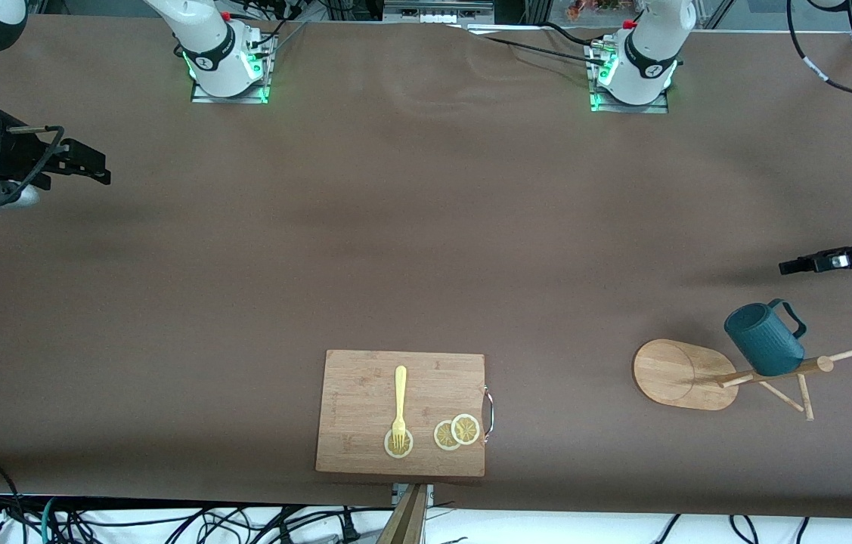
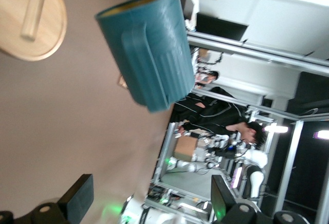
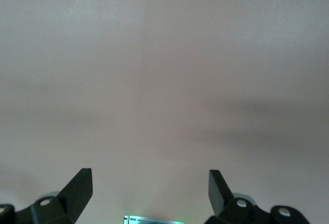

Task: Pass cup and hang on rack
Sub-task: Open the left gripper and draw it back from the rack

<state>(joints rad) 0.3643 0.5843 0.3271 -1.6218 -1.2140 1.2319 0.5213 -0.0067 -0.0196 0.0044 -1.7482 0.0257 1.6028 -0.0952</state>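
Hanging step looks done: the cup (image 1: 763, 338) hangs with its mouth over a peg of the rack (image 1: 684, 374), at my left arm's end. My left gripper (image 1: 796, 265) is released, empty, just beside it. My right gripper (image 1: 97, 168) waits, spread, empty. Next: retreat clear without nudging anything.

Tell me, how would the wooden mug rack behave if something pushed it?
The light wooden mug rack looks stiff and light. With the ribbed teal cup hanging from a peg, a push high up would probably tip it.

Left pincer (image 1: 792, 266) and right pincer (image 1: 97, 168) both hover agape.
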